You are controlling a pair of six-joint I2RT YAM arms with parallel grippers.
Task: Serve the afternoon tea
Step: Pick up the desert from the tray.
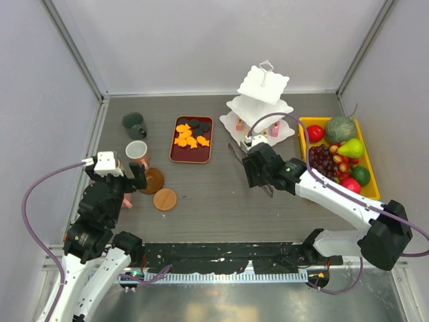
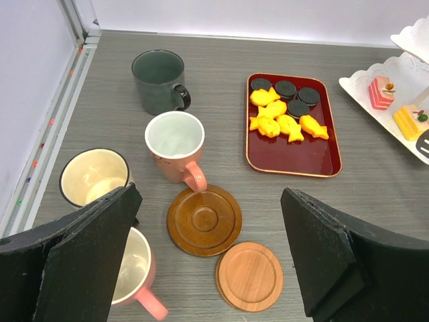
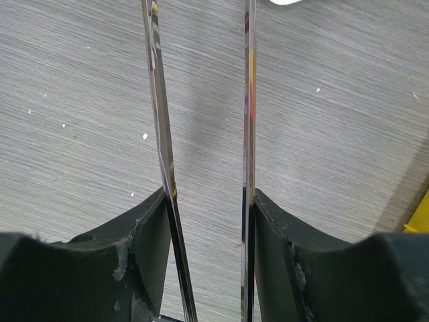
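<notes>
Grey table (image 1: pixel 221 188). The white three-tier stand (image 1: pixel 263 84) is at the far centre-right, just left of the yellow fruit tray (image 1: pixel 305 122). Its lowest tier carries a pink sweet (image 2: pixel 381 92) and a yellow sweet (image 2: pixel 407 122).

The dark red tray (image 2: pixel 295 157) lies left of the stand. It holds orange sweets (image 2: pixel 278 124), with black round sweets (image 2: pixel 285 88) along its far edge.

The mugs are grouped far left:
- dark green mug (image 2: pixel 159 82), farthest;
- pink mug (image 2: pixel 175 147), nearer;
- cream mug (image 2: pixel 94 178) by the wall;
- second pink mug (image 2: pixel 137 272), partly behind a finger.

The dark coaster (image 2: pixel 204 220) is just beside the pink mug's handle. The lighter coaster (image 2: pixel 249 276) touches its near edge.

The left gripper (image 2: pixel 211 201) hangs above the nearer mugs, jaws spread wide, holding nothing. The right gripper (image 3: pixel 209 201) is mid-table near the stand, part open around metal tongs (image 3: pixel 157 100), one blade against each finger.
</notes>
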